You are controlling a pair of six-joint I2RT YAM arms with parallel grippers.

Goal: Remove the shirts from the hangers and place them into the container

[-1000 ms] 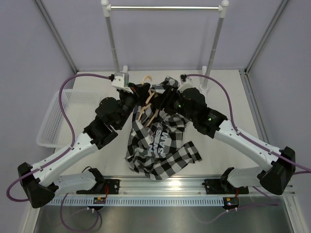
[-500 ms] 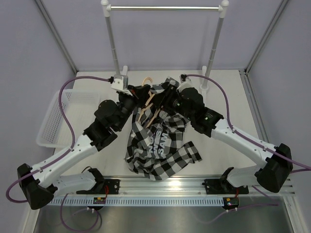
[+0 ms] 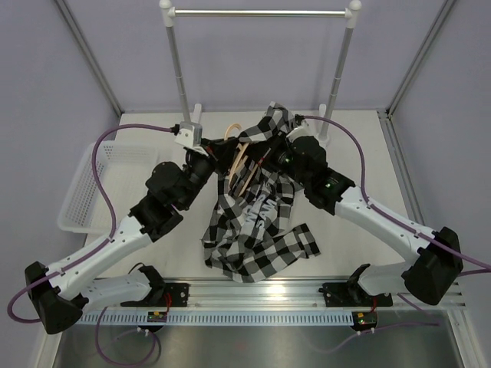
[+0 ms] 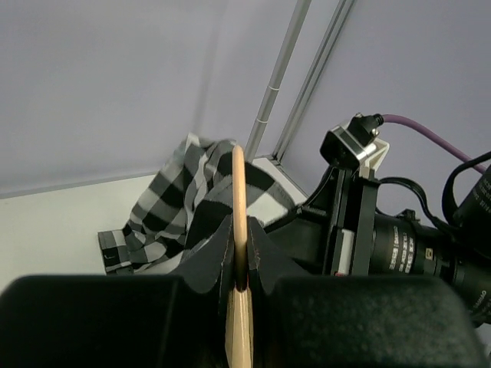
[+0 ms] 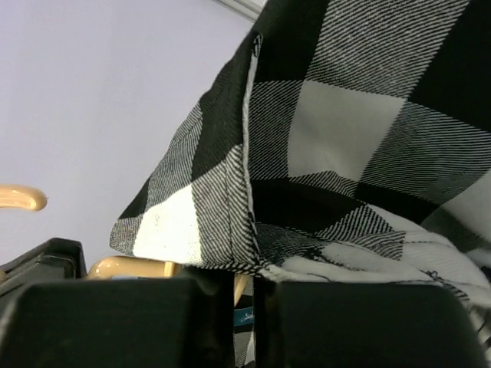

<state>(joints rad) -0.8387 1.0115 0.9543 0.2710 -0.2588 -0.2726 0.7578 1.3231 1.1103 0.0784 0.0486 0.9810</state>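
Note:
The black-and-white checked shirt (image 3: 257,226) hangs from the hanger down onto the table, its lower half spread on the surface. My left gripper (image 3: 222,147) is shut on one arm of the tan wooden hanger (image 3: 241,159); in the left wrist view that arm (image 4: 238,192) rises straight out of the closed jaws (image 4: 239,234), with shirt cloth (image 4: 165,207) behind. My right gripper (image 3: 270,142) is shut on a hem of the shirt (image 5: 345,138), pinched at the jaws (image 5: 244,272) and lifted above the hanger. The white slotted container (image 3: 83,195) lies at the far left.
A metal rail (image 3: 261,12) on two white posts stands at the back. Purple cables loop off both arms. The right arm's camera block (image 4: 354,149) sits close beside the hanger in the left wrist view. A hanger tip (image 5: 23,198) shows at left in the right wrist view.
The right gripper closed on the shirt's upper cloth and raised it toward the back. The shirt's lower part slid and drew in slightly. The left gripper kept its hold on the hanger.

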